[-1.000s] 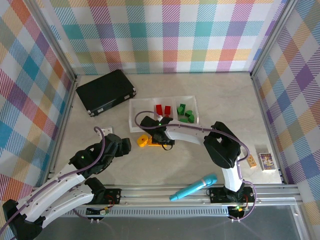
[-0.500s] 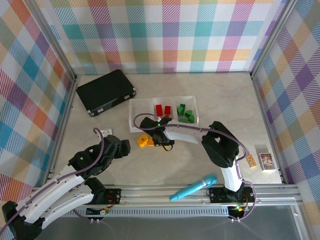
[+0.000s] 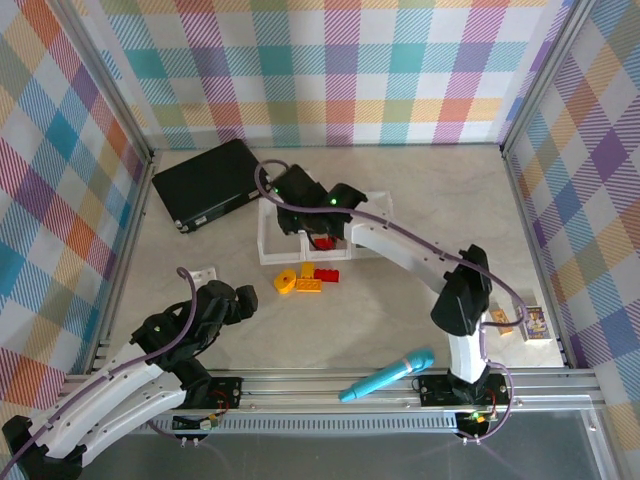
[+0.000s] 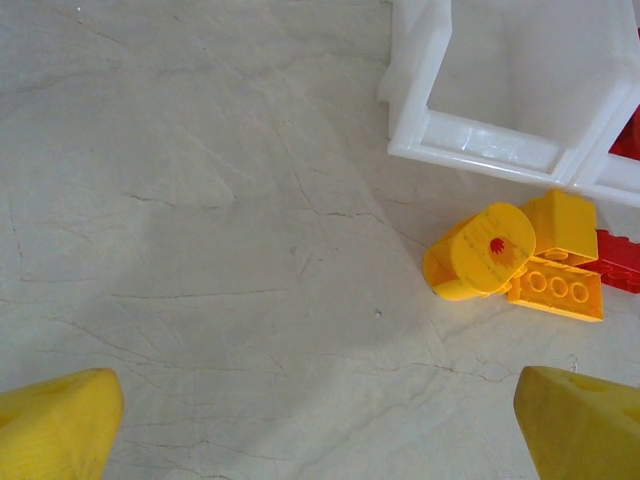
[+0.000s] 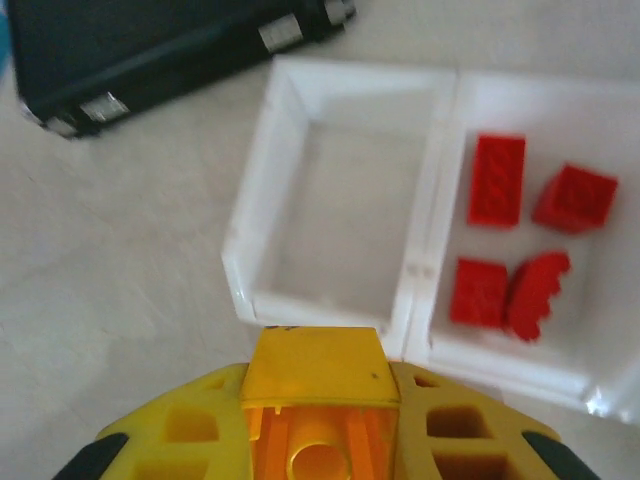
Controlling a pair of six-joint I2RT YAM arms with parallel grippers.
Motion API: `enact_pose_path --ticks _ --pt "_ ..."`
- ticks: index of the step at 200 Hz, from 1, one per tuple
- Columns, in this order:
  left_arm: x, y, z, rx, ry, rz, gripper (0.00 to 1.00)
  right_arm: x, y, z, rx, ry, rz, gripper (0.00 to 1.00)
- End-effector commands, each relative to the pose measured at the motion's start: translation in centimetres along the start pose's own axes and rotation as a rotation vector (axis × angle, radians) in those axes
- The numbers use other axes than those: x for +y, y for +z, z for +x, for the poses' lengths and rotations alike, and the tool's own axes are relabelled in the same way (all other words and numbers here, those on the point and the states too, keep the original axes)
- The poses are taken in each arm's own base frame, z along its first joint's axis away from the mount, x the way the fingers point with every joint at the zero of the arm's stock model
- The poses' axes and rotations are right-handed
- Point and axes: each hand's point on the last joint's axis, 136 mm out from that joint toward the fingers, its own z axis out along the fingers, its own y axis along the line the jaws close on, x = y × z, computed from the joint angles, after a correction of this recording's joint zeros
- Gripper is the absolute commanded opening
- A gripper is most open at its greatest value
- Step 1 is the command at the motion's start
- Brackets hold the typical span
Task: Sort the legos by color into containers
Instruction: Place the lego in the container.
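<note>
The right gripper (image 5: 318, 400) is clamped on a yellow lego (image 5: 315, 365). It hangs over the near rim of the containers (image 5: 245, 285), right by the wall between the left tray (image 5: 345, 210) and the middle tray (image 5: 540, 85). The left tray has open room inside. The middle tray holds four red legos (image 5: 497, 180). The black case (image 5: 150, 50) lies in the upper left of the right wrist view, close to the left tray's far corner but not touching it.

From above, the right arm (image 3: 420, 260) reaches from the lower right up to the middle and covers a good part of the containers.

The left gripper (image 3: 240, 298) sits lower left of the middle, spread wide apart and holding nothing. In the left wrist view its yellow fingertips (image 4: 60, 425) show in the two bottom corners, with a big stretch of bare surface (image 4: 200, 200) between and above them. In the upper right of that view three loose yellow legos (image 4: 480, 252) lie bunched up and touching, just beside the white rim. A loose red lego (image 4: 620, 262) touches them at the right edge. They are well ahead of the left gripper and off to the right.

The teal toy (image 3: 386, 375) lies near the bottom rail, well apart from the legos.
</note>
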Motion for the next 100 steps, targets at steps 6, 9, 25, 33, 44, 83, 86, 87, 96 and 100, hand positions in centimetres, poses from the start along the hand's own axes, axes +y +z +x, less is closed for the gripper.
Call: enact_pose_path --ticks 6,9,25,33,44,83,86,87,96,100 --pt "0.2 0.3 1.1 0.041 -0.014 0.004 1.0 -0.2 4.4 0.6 0.089 -0.088 -0.014 0.02" --pt "0.2 0.3 1.1 0.043 -0.013 0.006 1.0 0.0 4.8 0.5 0.092 -0.091 -0.022 0.02" --pt "0.0 0.5 1.5 0.058 -0.01 0.02 1.0 0.1 7.0 0.2 0.101 -0.11 -0.053 0.02" --pt "-0.1 0.5 1.7 0.062 -0.008 0.022 1.0 0.0 8.1 0.2 0.112 -0.121 -0.065 0.02" --pt "-0.1 0.7 1.9 0.071 -0.009 0.028 1.0 0.3 9.3 0.2 0.122 -0.149 -0.09 0.0" --pt "-0.6 1.0 2.5 0.093 -0.011 0.057 1.0 0.5 11.7 0.8 0.139 -0.209 -0.096 0.07" --pt "-0.7 1.1 2.6 0.094 -0.009 0.06 1.0 0.5 11.9 0.9 0.141 -0.212 -0.096 0.08" --pt "-0.7 1.1 2.6 0.094 -0.01 0.061 1.0 0.5 11.9 0.9 0.142 -0.213 -0.096 0.08" --pt "-0.8 1.3 2.8 0.098 -0.007 0.068 1.0 0.3 12.4 1.1 0.151 -0.22 -0.083 0.13" --pt "-0.9 1.4 2.9 0.1 -0.007 0.071 1.0 0.2 12.6 1.2 0.156 -0.223 -0.079 0.17"
